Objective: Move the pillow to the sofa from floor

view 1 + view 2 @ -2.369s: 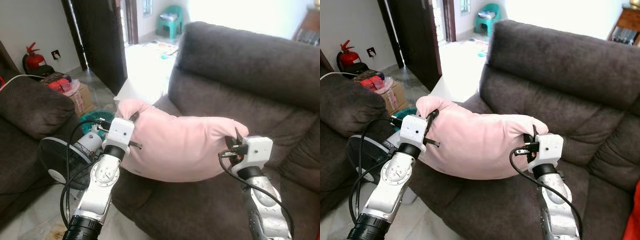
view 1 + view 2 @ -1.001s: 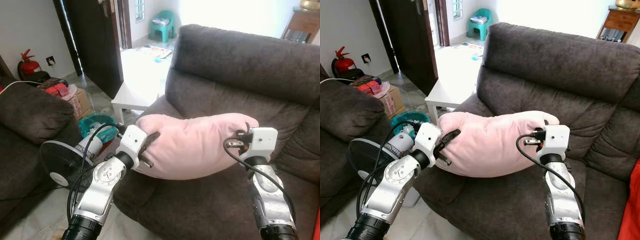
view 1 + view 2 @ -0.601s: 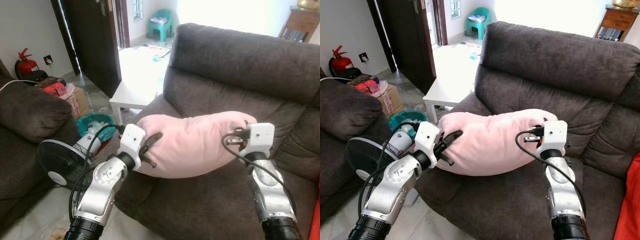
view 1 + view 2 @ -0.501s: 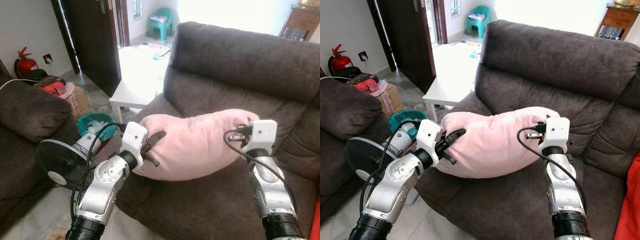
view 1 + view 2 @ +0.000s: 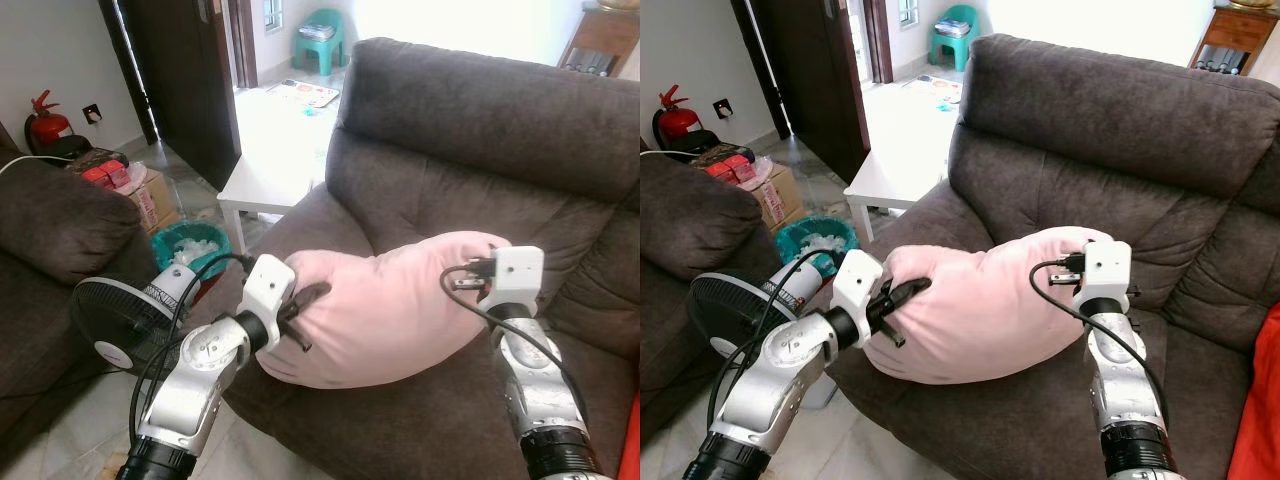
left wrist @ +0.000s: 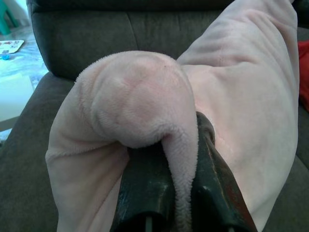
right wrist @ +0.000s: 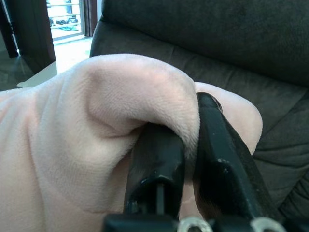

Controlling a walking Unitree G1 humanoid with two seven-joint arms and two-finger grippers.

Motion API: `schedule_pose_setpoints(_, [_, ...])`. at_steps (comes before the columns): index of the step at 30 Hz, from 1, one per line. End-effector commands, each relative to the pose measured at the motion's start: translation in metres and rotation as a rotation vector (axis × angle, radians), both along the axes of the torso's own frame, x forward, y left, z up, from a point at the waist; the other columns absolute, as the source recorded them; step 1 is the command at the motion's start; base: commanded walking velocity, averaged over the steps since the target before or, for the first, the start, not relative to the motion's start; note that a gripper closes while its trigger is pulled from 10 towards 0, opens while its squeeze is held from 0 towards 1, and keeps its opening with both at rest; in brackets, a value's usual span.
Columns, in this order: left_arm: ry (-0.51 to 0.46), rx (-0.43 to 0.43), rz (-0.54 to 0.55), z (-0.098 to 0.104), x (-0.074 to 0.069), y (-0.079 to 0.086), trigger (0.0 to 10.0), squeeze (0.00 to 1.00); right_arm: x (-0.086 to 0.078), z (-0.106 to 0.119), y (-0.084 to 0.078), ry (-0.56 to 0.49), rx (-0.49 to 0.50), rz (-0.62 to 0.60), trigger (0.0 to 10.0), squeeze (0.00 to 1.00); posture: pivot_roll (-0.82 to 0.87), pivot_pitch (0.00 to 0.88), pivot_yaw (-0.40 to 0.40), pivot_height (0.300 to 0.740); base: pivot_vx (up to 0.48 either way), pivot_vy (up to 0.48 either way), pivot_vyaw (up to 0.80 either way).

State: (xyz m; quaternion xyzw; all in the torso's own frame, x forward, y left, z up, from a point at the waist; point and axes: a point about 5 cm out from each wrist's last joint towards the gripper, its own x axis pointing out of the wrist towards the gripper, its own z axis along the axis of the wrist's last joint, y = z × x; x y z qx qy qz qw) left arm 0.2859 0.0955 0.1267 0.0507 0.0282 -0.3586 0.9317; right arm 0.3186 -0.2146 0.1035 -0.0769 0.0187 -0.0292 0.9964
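Two grippers' fingers (image 6: 207, 159) pinch the plush pink pillow (image 5: 390, 310) on the sofa (image 5: 480, 130)

A pink pillow (image 5: 985, 305) is held over the seat of the dark brown sofa (image 5: 1120, 130), gripped at one end by the left gripper (image 5: 902, 296) and at the other by the right gripper (image 5: 1087, 290).

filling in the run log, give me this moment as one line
stage: placing | pillow: over sofa seat | left gripper: shut on pillow | right gripper: shut on pillow | release: not yet
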Motion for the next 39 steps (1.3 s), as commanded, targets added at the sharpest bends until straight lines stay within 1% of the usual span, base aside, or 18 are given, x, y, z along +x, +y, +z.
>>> schedule_pose_setpoints(1, [-0.006,0.0,-0.059,0.003,-0.003,-0.008,10.0,0.0,0.007,0.01,0.007,-0.036,-0.014,0.04,10.0,0.0,0.1,0.0,-0.044,0.74,0.0,0.0,0.0])
schedule_pose_setpoints(6, [0.015,0.014,-0.059,-0.004,-0.004,-0.008,10.0,0.0,0.007,0.009,0.004,-0.026,-0.023,0.029,10.0,0.0,0.1,0.0,-0.045,0.74,0.0,0.0,0.0])
schedule_pose_setpoints(9, [0.003,-0.023,-0.056,0.002,-0.002,-0.011,10.0,0.0,0.008,0.011,-0.005,-0.037,-0.03,-0.032,10.0,0.0,0.1,0.0,-0.045,0.74,0.0,0.0,0.0])
schedule_pose_setpoints(10, [-0.017,-0.042,-0.055,0.007,0.0,-0.014,10.0,0.0,0.008,0.016,-0.012,-0.059,-0.034,-0.075,10.0,0.0,0.1,0.0,-0.046,0.74,0.0,0.0,0.0])
schedule_pose_setpoints(11, [-0.017,-0.042,-0.055,0.007,0.0,-0.014,10.0,0.0,0.008,0.016,-0.012,-0.059,-0.034,-0.075,10.0,0.0,0.1,0.0,-0.046,0.74,0.0,0.0,0.0])
schedule_pose_setpoints(13, [-0.038,-0.066,-0.064,0.014,0.001,-0.017,10.0,0.0,0.009,0.024,-0.017,-0.106,-0.028,-0.108,10.0,0.0,0.09,0.0,-0.046,0.74,0.0,0.0,0.0])
schedule_pose_setpoints(15, [-0.036,-0.07,-0.069,0.013,0.002,-0.019,10.0,0.0,0.01,0.03,-0.019,-0.142,-0.03,-0.118,10.0,0.0,0.09,0.0,-0.047,0.74,0.0,0.0,0.0])
schedule_pose_setpoints(20, [-0.011,-0.063,-0.064,0.006,0.001,-0.018,10.0,0.0,0.011,0.03,-0.018,-0.144,-0.026,-0.12,10.0,0.0,0.09,0.0,-0.048,0.74,0.0,0.0,0.0])
schedule_pose_setpoints(24, [0.031,-0.068,-0.042,-0.003,0.0,-0.013,10.0,0.0,0.011,0.022,-0.015,-0.106,-0.031,-0.112,10.0,0.0,0.1,0.0,-0.05,0.74,0.0,0.0,0.0])
schedule_pose_setpoints(27, [0.062,-0.037,-0.025,-0.014,-0.001,-0.006,10.0,0.0,0.011,0.012,-0.008,-0.058,-0.031,-0.074,10.0,0.0,0.1,0.0,-0.05,0.74,0.0,0.0,0.0])
schedule_pose_setpoints(30, [0.07,-0.03,-0.02,-0.017,-0.001,-0.005,10.0,0.0,0.01,0.01,-0.006,-0.051,-0.027,-0.061,10.0,0.0,0.1,0.0,-0.048,0.74,0.0,0.0,0.0])
schedule_pose_setpoints(32, [0.093,-0.017,-0.012,-0.024,-0.004,-0.001,10.0,0.0,0.01,0.008,-0.004,-0.045,-0.037,-0.041,10.0,0.0,0.1,0.0,-0.049,0.74,0.0,0.0,0.0])
schedule_pose_setpoints(35, [0.101,-0.008,-0.009,-0.027,-0.005,0.001,10.0,0.0,0.009,0.006,-0.004,-0.036,-0.042,-0.038,10.0,0.0,0.1,0.0,-0.05,0.74,0.0,0.0,0.0])
schedule_pose_setpoints(36, [0.102,-0.007,-0.009,-0.028,-0.005,0.001,10.0,0.0,0.01,0.006,-0.004,-0.035,-0.039,-0.035,10.0,0.06,0.1,0.0,-0.051,0.74,0.0,0.0,0.0])
schedule_pose_setpoints(37, [0.101,-0.005,-0.008,-0.028,-0.005,0.001,10.0,0.0,0.01,0.006,-0.004,-0.034,-0.038,-0.035,10.0,0.35,0.1,0.0,-0.051,0.74,0.0,0.0,0.0])
schedule_pose_setpoints(38, [0.101,-0.004,-0.007,-0.028,-0.005,0.001,10.0,0.0,0.01,0.005,-0.004,-0.033,-0.037,-0.035,10.0,0.52,0.1,0.0,-0.051,0.74,0.0,0.0,0.0])
schedule_pose_setpoints(39, [0.102,-0.002,-0.006,-0.029,-0.005,0.001,10.0,0.0,0.01,0.005,-0.004,-0.034,-0.032,-0.034,10.0,1.0,0.1,0.0,-0.051,0.74,0.0,0.0,0.0])
